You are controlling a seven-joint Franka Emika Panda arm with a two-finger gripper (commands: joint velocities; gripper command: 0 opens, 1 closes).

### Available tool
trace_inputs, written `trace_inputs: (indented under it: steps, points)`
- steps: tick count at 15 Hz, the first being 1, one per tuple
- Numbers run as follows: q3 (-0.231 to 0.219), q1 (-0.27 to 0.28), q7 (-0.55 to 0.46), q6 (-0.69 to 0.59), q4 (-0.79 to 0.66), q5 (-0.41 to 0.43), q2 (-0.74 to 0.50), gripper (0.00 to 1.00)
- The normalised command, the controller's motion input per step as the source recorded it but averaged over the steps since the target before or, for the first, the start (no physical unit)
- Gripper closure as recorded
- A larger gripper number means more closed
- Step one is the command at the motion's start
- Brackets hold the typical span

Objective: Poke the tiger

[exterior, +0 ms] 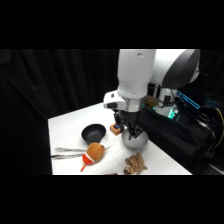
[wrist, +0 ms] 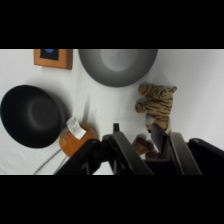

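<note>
**Gripper hangs near the grey bowl, tiger lying just beyond it**

In the side view, metal tongs point(exterior: 67, 152) lie at the table's left edge, with a smooth orange-brown toy with a red-orange end point(exterior: 93, 152) just to their right. At about 12 o'clock from that toy sits the black bowl point(exterior: 93, 132), and at 3 o'clock from the bowl a small orange-brown cube with a blue top point(exterior: 116, 129). The gripper point(exterior: 131, 134) comes down from above near the grey bowl point(exterior: 136, 142) — its fingers stand apart, holding nothing. The tiger point(exterior: 135, 163) lies on the white table point(exterior: 65, 127) at roughly 6 o'clock from the gripper, near the front edge, apart from the fingers.

In the wrist view, the black bowl point(wrist: 32, 115) fills the left, the cube point(wrist: 53, 57) sits at the top left, and the orange-brown toy point(wrist: 75, 137) with its white tag lies beside the bowl. The grey bowl point(wrist: 117, 65) is at 12 o'clock. The tiger point(wrist: 156, 107) — lumpy, tan with dark brown stripes — lies at about 1 o'clock from the gripper point(wrist: 137, 132), its lower end just beside the right finger point(wrist: 159, 136).
</note>
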Motion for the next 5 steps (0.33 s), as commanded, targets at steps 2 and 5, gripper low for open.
trace_inputs:
  steps: [2,5]
  points:
    - [0.073,-0.148,-0.09,-0.25,0.01,0.149,-0.22,0.05]
    - [0.06,-0.125,-0.01,-0.28,0.05,0.123,-0.19,0.0]
